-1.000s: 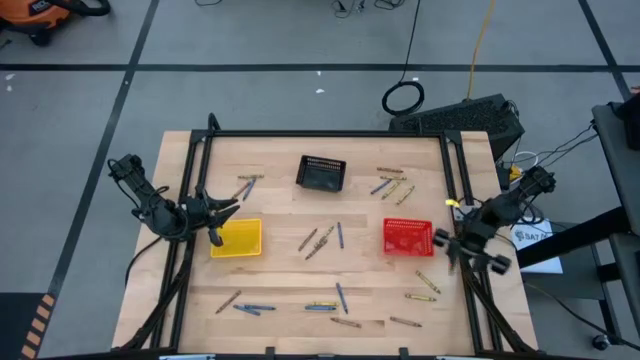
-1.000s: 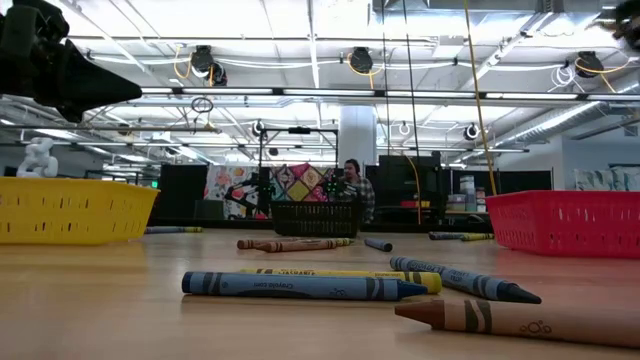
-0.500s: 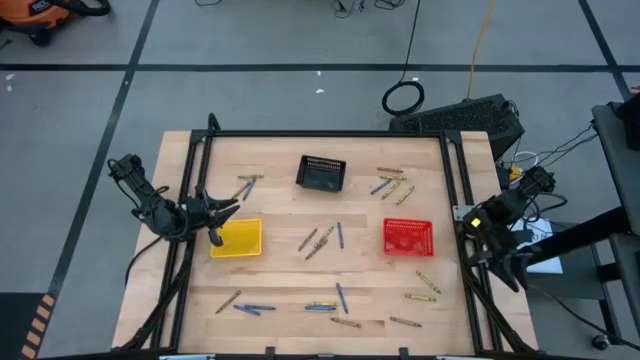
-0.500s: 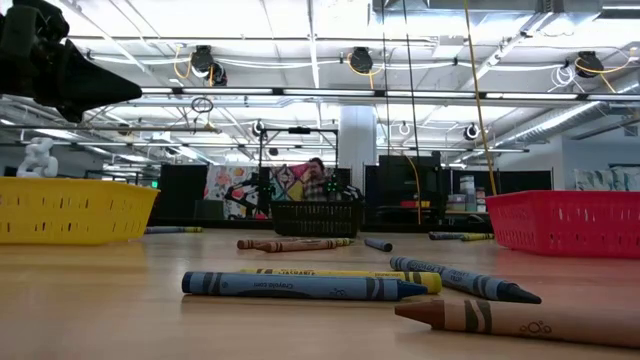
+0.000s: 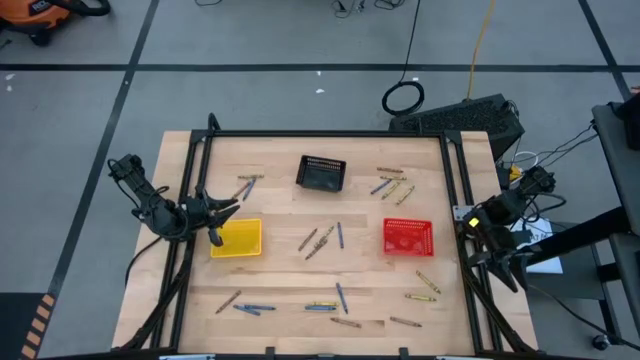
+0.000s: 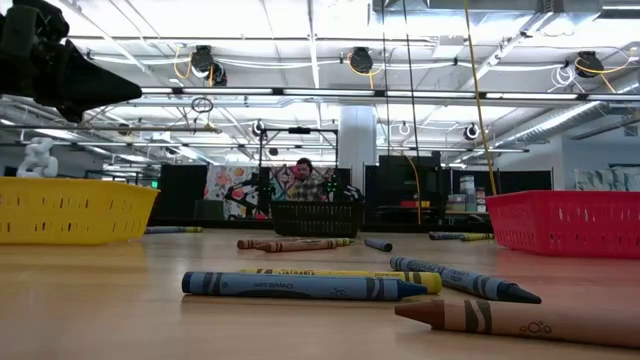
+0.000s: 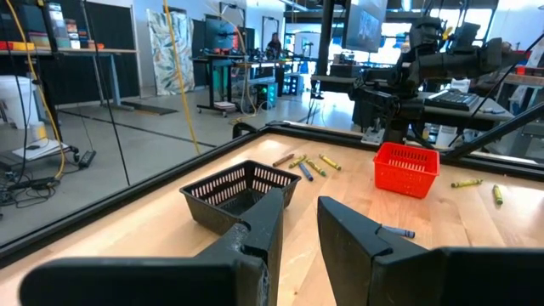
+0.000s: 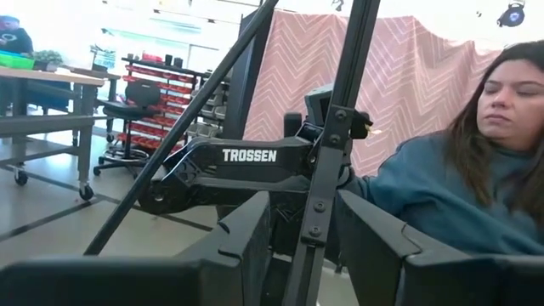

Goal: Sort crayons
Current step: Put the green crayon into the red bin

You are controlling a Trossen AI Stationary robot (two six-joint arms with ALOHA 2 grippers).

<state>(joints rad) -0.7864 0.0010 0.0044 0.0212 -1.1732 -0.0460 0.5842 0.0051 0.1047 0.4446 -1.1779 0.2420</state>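
Left end effector (image 5: 222, 222) hangs at the yellow basket's (image 5: 240, 238) outer edge, fingers parted, empty. Right end effector (image 5: 510, 272) is off the tabletop (image 5: 290, 270) past the red basket (image 5: 408, 237), released, empty. No pick begun; next, reach a crayon. Roughly twenty crayons (image 5: 322, 240) lie loose around three baskets, black basket (image 5: 321, 172) included.

My left gripper (image 5: 228, 209) hangs over the table's left side, arm reaching in from the left edge, fingers (image 7: 255, 246) parted with a narrow gap. My right gripper (image 5: 508, 268) sits off the table's right edge, pointing away from the table, fingers (image 8: 246, 234) apart.
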